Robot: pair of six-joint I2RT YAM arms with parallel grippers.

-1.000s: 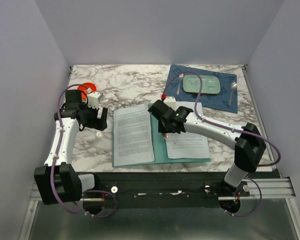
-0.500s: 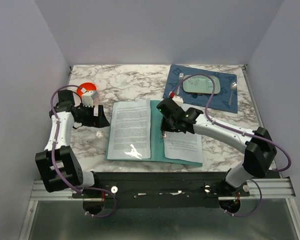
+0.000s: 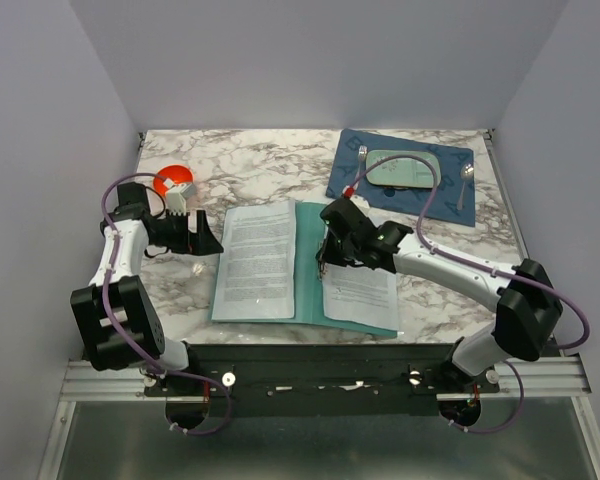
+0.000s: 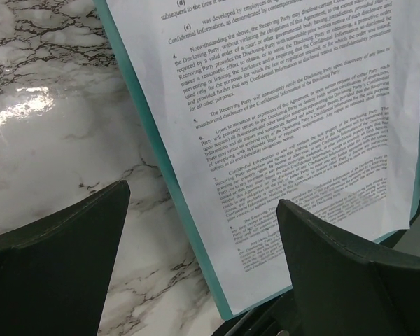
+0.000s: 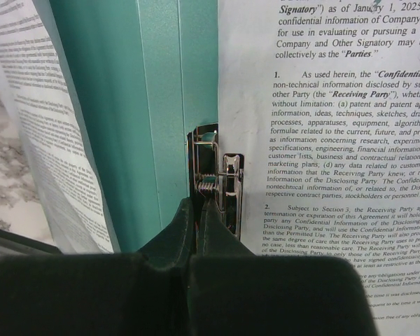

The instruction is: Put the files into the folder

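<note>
Clip [image 5: 220,182] of folder [image 5: 161,84] just ahead of clenched right fingers [image 5: 175,231]; left fingers [image 4: 63,252] spread beside files [image 4: 287,105].

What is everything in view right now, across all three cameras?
folder: 1, teal-green, lying open at the table's centre
files: 2, white printed sheets, one over the left leaf, one on the right leaf
clip: 1, shiny metal, at the folder's inner spine
placemat: 1, dark blue, far right of the table
tray: 1, pale green, on the placemat
fork: 1, silver, left of the tray
spoon: 1, silver, right of the tray
round object: 1, orange-red, far left; kind unclear
table: 1, white-grey marble
left gripper: 1, black, open, at the folder's left edge
right gripper: 1, black, shut, tips at the clip
</note>
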